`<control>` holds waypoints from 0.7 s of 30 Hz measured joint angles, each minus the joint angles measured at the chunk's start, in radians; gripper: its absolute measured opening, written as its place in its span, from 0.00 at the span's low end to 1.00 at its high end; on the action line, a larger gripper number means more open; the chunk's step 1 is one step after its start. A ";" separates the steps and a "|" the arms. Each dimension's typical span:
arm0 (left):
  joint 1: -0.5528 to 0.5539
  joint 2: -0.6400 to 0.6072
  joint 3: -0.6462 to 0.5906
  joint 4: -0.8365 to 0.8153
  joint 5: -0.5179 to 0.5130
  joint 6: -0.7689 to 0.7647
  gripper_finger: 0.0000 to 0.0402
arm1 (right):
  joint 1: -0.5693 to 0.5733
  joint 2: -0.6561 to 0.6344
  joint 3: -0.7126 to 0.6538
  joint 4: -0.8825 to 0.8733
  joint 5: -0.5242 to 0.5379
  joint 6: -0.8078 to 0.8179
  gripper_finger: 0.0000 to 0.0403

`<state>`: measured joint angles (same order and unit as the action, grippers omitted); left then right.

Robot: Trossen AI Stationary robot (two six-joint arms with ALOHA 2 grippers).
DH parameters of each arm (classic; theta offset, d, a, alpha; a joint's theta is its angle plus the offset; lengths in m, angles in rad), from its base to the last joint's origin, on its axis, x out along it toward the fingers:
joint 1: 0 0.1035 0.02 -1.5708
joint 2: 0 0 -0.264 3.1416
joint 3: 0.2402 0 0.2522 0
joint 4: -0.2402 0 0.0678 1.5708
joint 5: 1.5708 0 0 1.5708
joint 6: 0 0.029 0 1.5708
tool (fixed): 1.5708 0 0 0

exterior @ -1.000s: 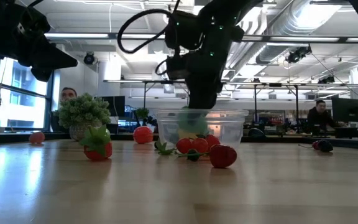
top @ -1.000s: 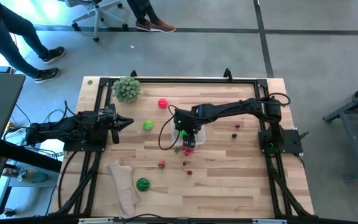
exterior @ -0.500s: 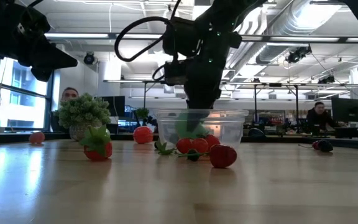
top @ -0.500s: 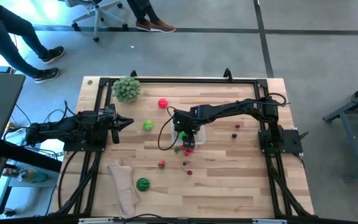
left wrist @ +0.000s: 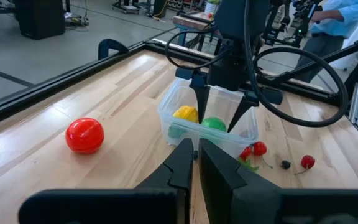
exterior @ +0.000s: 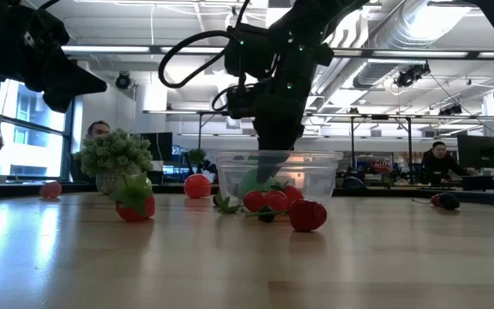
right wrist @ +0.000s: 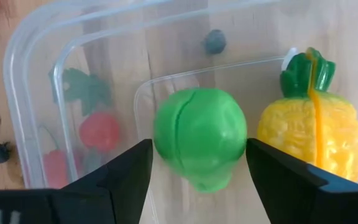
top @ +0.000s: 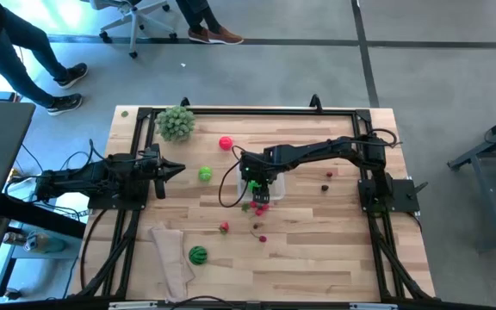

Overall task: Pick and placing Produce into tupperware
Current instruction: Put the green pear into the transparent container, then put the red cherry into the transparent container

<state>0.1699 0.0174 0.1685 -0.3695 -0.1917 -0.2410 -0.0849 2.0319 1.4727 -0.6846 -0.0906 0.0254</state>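
Observation:
The clear tupperware stands mid-table. It holds a green round fruit and a yellow pineapple. My right gripper points down into it, open, with one finger on either side of the green fruit, which rests on the container floor. Whether the fingers touch the fruit cannot be told. Loose produce lies around: cherries, a strawberry, a watermelon ball, a red ball, a green ball and dark berries. My left gripper waits shut at the table's left side.
A pale-green leafy ball sits at the far left corner. A beige cloth lies at the near left. A black frame runs along the table's edges. People stand in the room beyond the table.
The green fruit has come down inside the tupperware and now sits lower, on its floor. My right gripper has stayed over it.

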 joint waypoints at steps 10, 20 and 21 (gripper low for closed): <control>0.000 0.000 0.000 0.000 0.000 0.000 0.04 | 0.001 -0.001 0.000 -0.012 -0.039 0.002 0.62; 0.000 0.000 0.000 0.000 0.000 0.000 0.04 | 0.002 -0.115 0.000 -0.041 -0.033 0.027 0.62; 0.000 0.000 0.000 0.000 0.000 0.000 0.04 | 0.002 -0.135 0.000 -0.044 -0.033 0.027 0.62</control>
<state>0.1699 0.0174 0.1686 -0.3691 -0.1917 -0.2411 -0.0830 1.8966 1.4727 -0.7284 -0.1234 0.0521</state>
